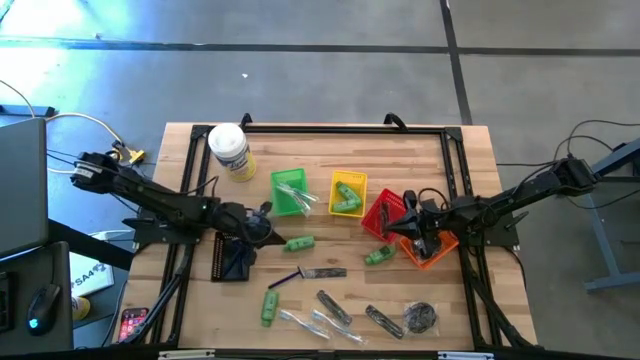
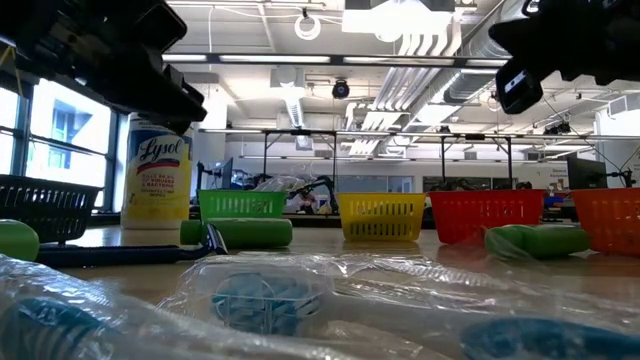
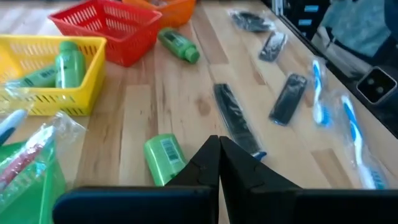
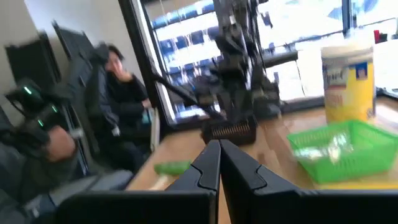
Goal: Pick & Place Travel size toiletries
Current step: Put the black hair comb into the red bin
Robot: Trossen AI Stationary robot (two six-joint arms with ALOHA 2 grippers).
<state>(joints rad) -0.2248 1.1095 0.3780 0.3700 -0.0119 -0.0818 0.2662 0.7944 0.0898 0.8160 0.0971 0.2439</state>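
In the high view my left gripper hovers shut beside a green bottle, between the black basket and the green basket. Its wrist view shows the shut fingertips above that bottle and a dark blue razor. My right gripper is shut with nothing between the fingers, over the red basket. Lying flat on the table are more green bottles, grey oblong pieces, clear packets and a round dark pouch.
The red basket and the yellow basket, which holds green bottles, stand in a row mid-table. A white jar with a yellow label stands near the far left corner. A black frame rims the table. A person sits beyond the table's left side.
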